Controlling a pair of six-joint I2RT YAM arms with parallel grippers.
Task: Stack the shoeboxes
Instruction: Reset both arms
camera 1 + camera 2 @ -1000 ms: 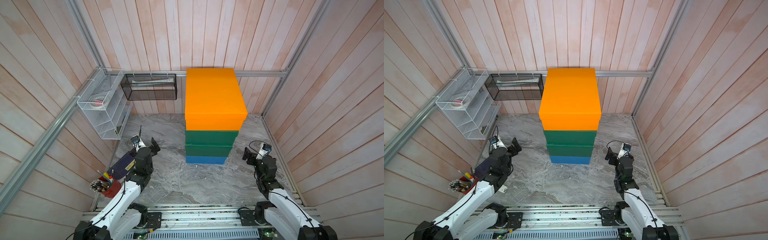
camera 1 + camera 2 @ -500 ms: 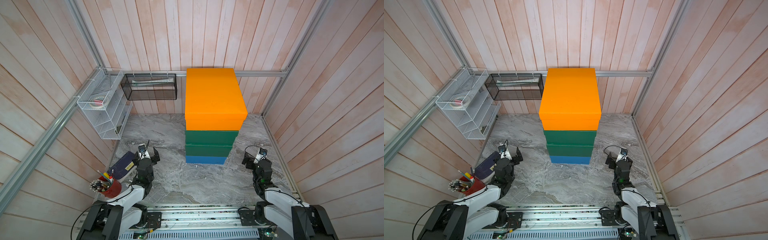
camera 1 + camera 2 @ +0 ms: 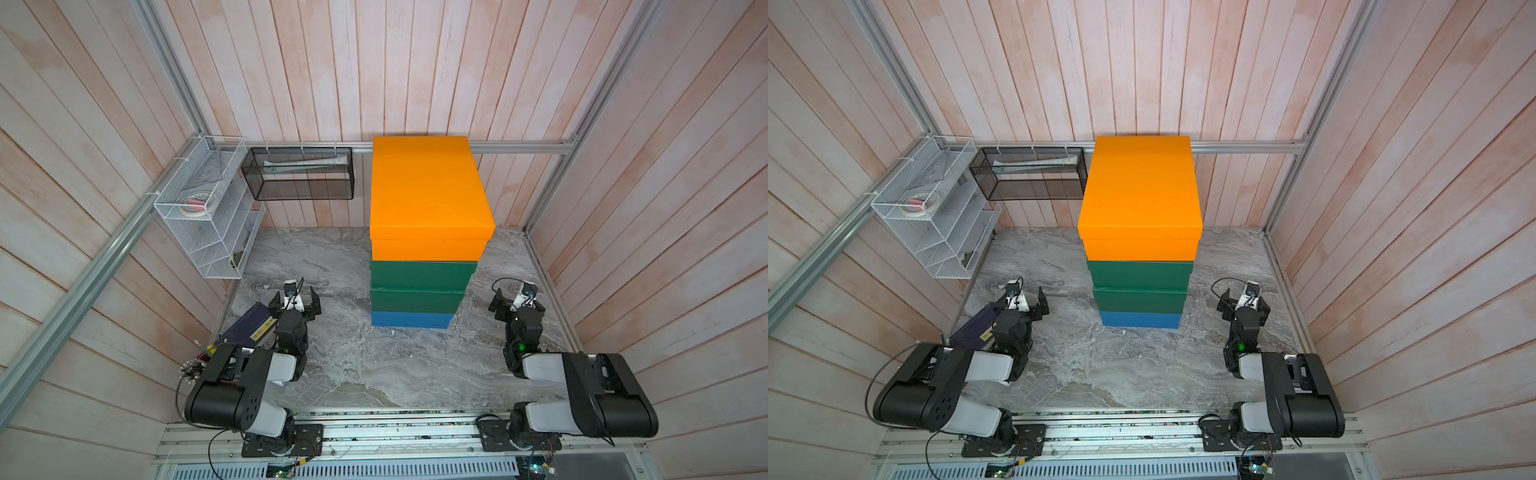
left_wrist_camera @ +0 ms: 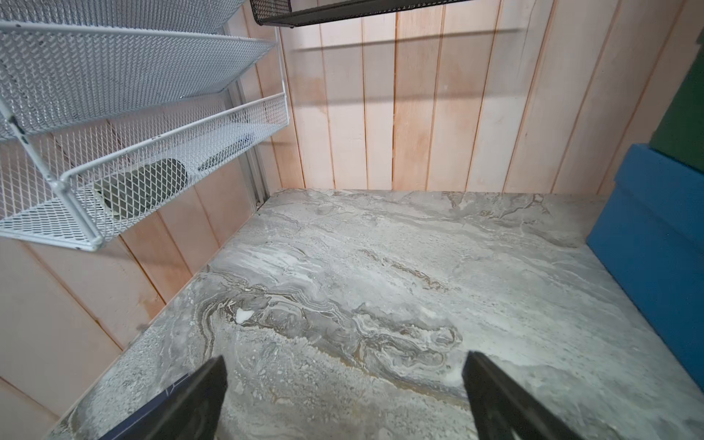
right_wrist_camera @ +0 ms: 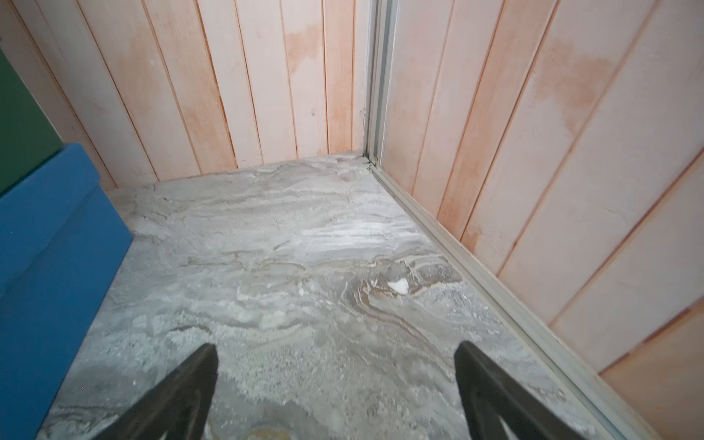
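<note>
Top view, centre of frame. Item one: shoeboxes (image 3: 420, 291), four, in one column on the marble table (image 3: 353, 370). From the base up: blue shoebox (image 3: 409, 320), lower green shoebox (image 3: 415, 301), upper green shoebox (image 3: 422, 274), orange shoebox (image 3: 428, 187). Edges are near flush, so I judge the load bears straight down and the stacking is done.

Item two: left gripper (image 3: 294, 299), lower left of the column, jaws spread wide and empty. Right gripper (image 3: 516, 305), lower right, likewise. Both are well apart from the column, which I read as parking clear to avoid a nudge.

Periphery: navy book (image 3: 249, 328) beside the left gripper; white mesh rack (image 3: 208, 216) and black mesh basket (image 3: 299, 178), upper left.
</note>
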